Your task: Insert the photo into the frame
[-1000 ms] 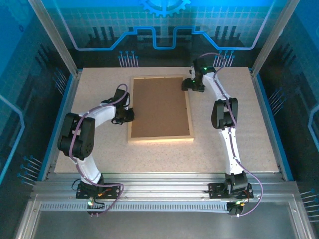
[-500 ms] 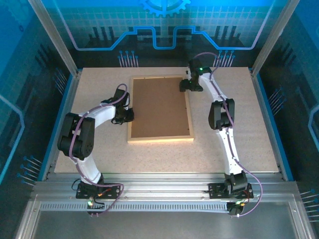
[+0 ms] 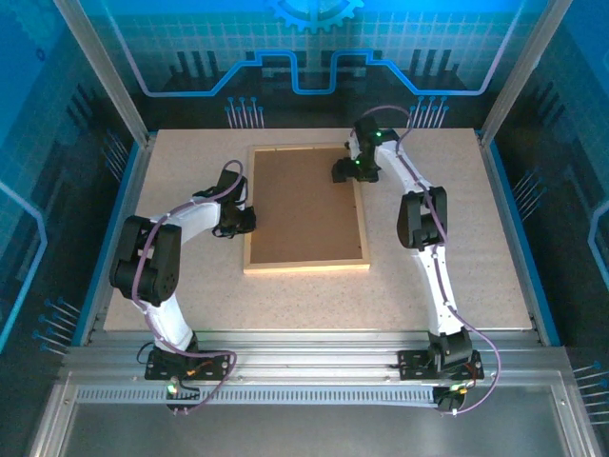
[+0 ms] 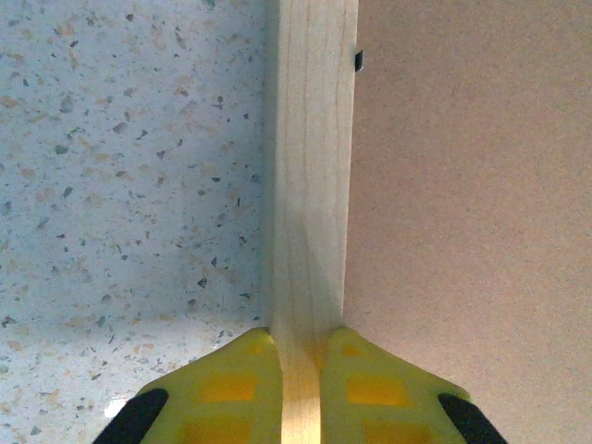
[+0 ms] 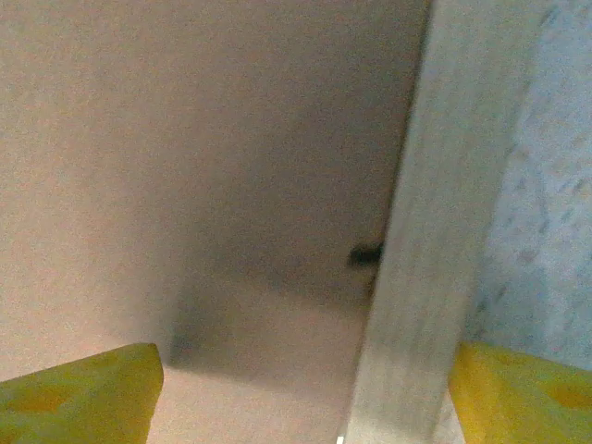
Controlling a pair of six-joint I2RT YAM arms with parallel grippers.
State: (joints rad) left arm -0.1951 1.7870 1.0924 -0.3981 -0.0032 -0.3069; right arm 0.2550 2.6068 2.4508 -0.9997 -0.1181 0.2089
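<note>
Right fingers [image 5: 83,388] shifted left, open astride the right rail of the thin light-wood rectangular frame [image 3: 304,266]. Left fingers [image 4: 231,388] clamp its left rail. Flat brown backing board [image 3: 304,205] looks seated.

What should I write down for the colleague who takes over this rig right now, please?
The left pincer is shut on the left rail of the frame.
The right pincer is open, astride the right rail near the far corner.
The frame lies flat on the table, with the brown backing board filling it.
Whether the photo lies beneath, I cannot tell.
Left to do: confirm the photo is in, then secure the board.
</note>
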